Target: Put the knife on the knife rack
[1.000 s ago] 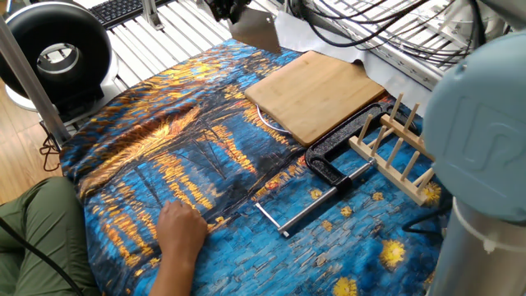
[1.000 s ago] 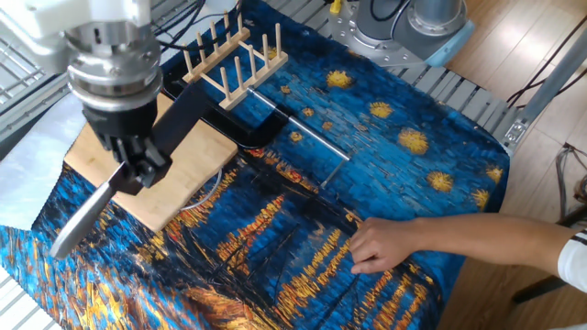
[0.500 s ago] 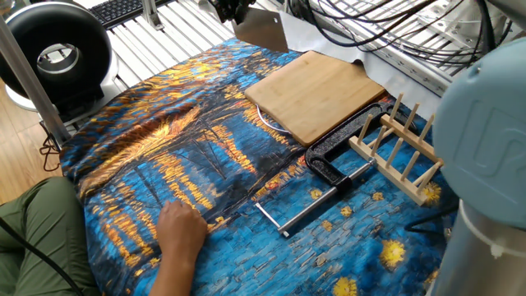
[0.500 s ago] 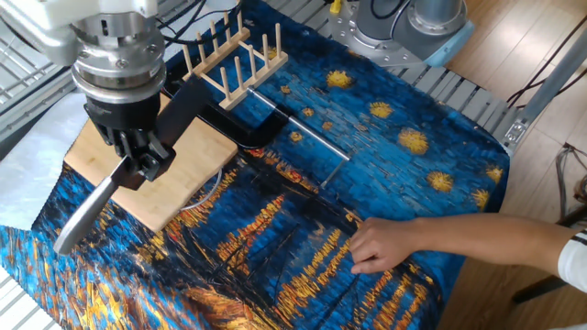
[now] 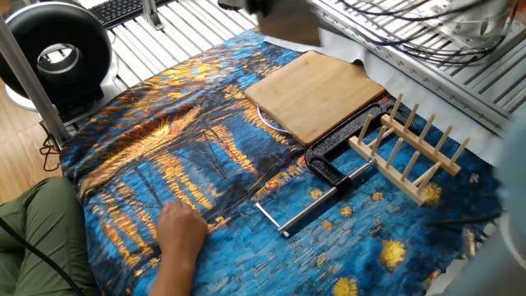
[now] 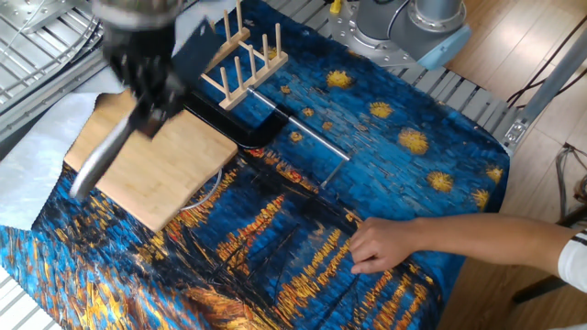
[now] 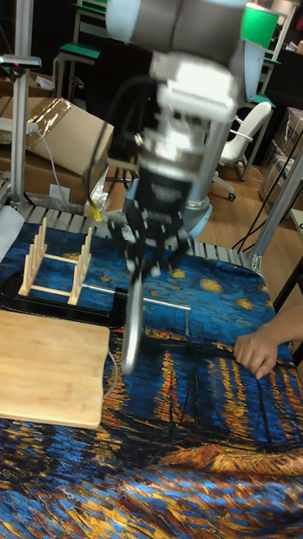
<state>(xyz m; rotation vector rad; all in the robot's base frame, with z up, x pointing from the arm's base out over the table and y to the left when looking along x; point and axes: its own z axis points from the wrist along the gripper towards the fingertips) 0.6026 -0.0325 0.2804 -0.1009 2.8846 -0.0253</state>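
Currently the gripper [image 6: 147, 81] is clenched on the knife [image 6: 103, 160], held in the air above the cutting board [image 6: 156, 165]. Pickup is complete; carrying to the empty knife rack [image 6: 240, 62] and insertion remain.

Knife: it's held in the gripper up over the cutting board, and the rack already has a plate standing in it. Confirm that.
Not quite. The knife is held in the gripper over the cutting board, but the other fixed view shows the knife rack with nothing between its pegs.
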